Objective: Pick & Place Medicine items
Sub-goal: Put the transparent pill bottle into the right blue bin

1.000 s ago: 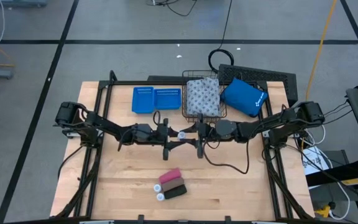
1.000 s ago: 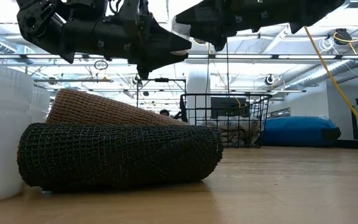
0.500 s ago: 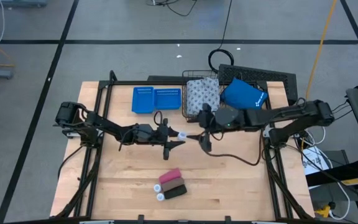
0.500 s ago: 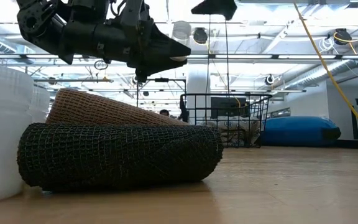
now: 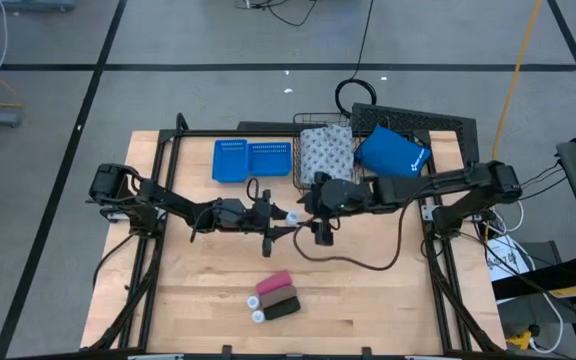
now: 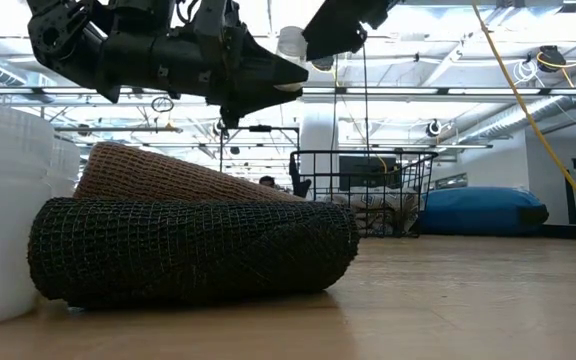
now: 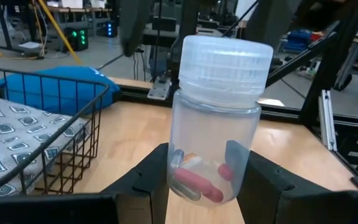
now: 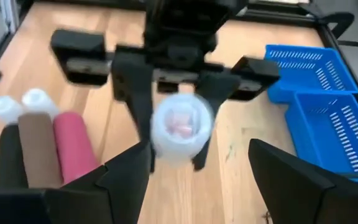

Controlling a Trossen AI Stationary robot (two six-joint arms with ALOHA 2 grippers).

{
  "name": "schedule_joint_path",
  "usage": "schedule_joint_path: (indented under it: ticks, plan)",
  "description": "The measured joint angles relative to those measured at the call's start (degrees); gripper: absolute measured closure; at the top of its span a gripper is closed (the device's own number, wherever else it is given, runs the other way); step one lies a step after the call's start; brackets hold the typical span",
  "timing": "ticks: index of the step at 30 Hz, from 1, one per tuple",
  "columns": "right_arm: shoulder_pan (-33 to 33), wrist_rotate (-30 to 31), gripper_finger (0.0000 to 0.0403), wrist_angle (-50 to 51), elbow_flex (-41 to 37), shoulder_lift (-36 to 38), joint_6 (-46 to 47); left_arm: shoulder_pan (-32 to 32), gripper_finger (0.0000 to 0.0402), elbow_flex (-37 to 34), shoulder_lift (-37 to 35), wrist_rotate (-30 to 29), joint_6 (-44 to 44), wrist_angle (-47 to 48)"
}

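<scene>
My left gripper [image 5: 284, 221] reaches level over the middle of the table, shut on a small clear pill bottle [image 7: 215, 118] with a white cap. My right gripper [image 5: 322, 222] hovers open just to the right of it, higher up and tipped down, its fingers [image 8: 124, 180] with nothing between them. Near the front edge lie a pink block [image 5: 273, 284], a dark block [image 5: 284, 307] and two tiny white bottles [image 5: 256, 308]. The grey-white patterned pack [image 5: 326, 155] rests inside a wire basket [image 5: 298, 150]. My left gripper pinches the pill bottle's bottom end [image 7: 180, 169] between its two fingers, one on each side of the round wall. The fingers come level from the table's left and lie across the bottle. The bottle is lifted clear, its cap [image 7: 227, 57] pointing up.
Blue perforated trays [image 5: 253, 158] stand at the far left of the basket, and a bright blue pouch [image 5: 391, 155] lies to its right. Black frame rails [image 5: 438, 260] run along both sides. Bare wood stretches between the grippers and the blocks.
My right gripper has drawn away from the bottle, gone up and tipped its fingers downward. My left gripper has kept still with the bottle in it.
</scene>
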State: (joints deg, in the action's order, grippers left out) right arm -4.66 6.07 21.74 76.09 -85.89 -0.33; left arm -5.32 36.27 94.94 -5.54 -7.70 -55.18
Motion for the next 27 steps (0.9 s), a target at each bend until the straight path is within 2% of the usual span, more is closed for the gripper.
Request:
schedule_joint_path:
  ticks: [10,20,27]
  plan:
    - [0.0,-0.3,0.0147,-3.2,-0.2,0.1,2.6,0.0,0.0257,0.0,0.0,2.9,2.4,-9.2]
    - [-0.4,-0.1,0.0149,-26.2,-10.3,0.0,2.9,-0.1,0.0257,0.0,0.0,2.7,2.5,-9.2]
    - [-0.5,-0.2,0.0178,-46.9,-21.3,0.5,4.2,-0.1,0.0257,0.0,0.0,2.8,2.7,-9.4]
